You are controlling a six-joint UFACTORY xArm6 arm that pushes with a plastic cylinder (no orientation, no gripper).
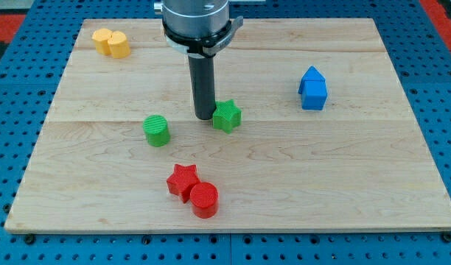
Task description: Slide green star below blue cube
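Observation:
The green star (227,115) lies near the middle of the wooden board (343,169). My tip (204,116) stands right against the star's left side. The blue cube (312,89) sits toward the view's right, above and well to the right of the star.
A green cylinder (157,130) lies left of my tip. A red star (183,181) and a red cylinder (204,199) touch each other near the view's bottom. A yellow block (110,43) sits at the top left corner.

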